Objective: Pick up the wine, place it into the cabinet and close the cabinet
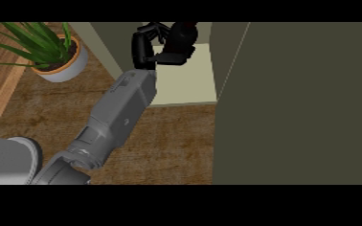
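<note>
The wine bottle (185, 32), dark with a reddish tint, stands inside the open cabinet on its pale shelf (189, 81). My left hand (168, 53) reaches into the cabinet from the lower left, and its fingers (145, 34) curl round the bottle's left side, hiding most of it. I cannot tell whether the bottle rests on the shelf or hangs just above it. The olive cabinet door (297, 105) stands open at the right and fills much of the view. My right hand does not show.
A potted green plant (58, 57) in a white pot stands on the brown counter (170, 139) at the upper left, close to the cabinet's left wall (109, 43). The open door's edge runs just right of the shelf.
</note>
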{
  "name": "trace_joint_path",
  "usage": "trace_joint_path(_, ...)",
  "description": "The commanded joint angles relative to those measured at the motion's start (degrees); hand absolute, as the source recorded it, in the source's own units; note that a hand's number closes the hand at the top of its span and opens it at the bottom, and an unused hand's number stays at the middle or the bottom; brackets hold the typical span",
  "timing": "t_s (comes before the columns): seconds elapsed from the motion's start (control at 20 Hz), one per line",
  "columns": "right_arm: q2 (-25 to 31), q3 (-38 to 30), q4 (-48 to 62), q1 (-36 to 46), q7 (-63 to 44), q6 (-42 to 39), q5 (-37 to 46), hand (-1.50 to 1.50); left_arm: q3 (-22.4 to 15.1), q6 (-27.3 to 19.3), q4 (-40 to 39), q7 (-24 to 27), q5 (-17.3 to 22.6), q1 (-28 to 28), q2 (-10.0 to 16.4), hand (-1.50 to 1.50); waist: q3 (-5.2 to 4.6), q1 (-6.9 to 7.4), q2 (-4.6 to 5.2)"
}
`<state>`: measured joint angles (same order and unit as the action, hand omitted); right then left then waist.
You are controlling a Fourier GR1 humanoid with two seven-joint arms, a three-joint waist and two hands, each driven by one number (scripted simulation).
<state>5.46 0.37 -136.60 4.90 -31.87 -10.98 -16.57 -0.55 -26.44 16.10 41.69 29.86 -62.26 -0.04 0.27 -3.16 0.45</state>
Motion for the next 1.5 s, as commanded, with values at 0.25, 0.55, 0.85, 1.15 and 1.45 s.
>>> trace_joint_path(0.25, 1.2, -1.2, -5.8, 0.2, -3.9, 1.8, -2.1, -1.50, 3.4, 0.2, -4.5, 0.8, 1.2, -1.8, 0.4, 1.50, -0.31, 0.52, 0.24)
trace_joint_path(0.55, -0.7, 1.8, -3.7, -0.5, -1.1, 1.5, 0.7, -1.50, 2.8, -2.2, -8.4, 2.4, -0.2, -2.4, 0.2, -1.50, -0.32, -0.40, 0.72)
trace_joint_path(0.85, 0.6, 0.0, -4.8, -0.6, -1.8, 0.8, -1.5, -1.50, 2.5, -2.6, -9.9, 2.0, -1.5, -2.0, 1.4, -1.50, -0.34, -0.43, 0.71)
trace_joint_path(1.15, 0.9, -1.5, -3.6, -2.6, 0.8, -1.4, -3.4, -1.50, 1.8, -3.8, -11.6, 3.6, -3.0, -0.1, 1.4, -1.50, -0.31, -1.18, 1.03)
trace_joint_path(1.45, 0.9, 0.0, -3.2, -0.1, -0.5, 0.0, -1.5, -1.50, 3.1, -3.3, -11.0, 3.9, -2.6, -0.2, 2.8, -1.50, -0.37, -0.96, 1.07)
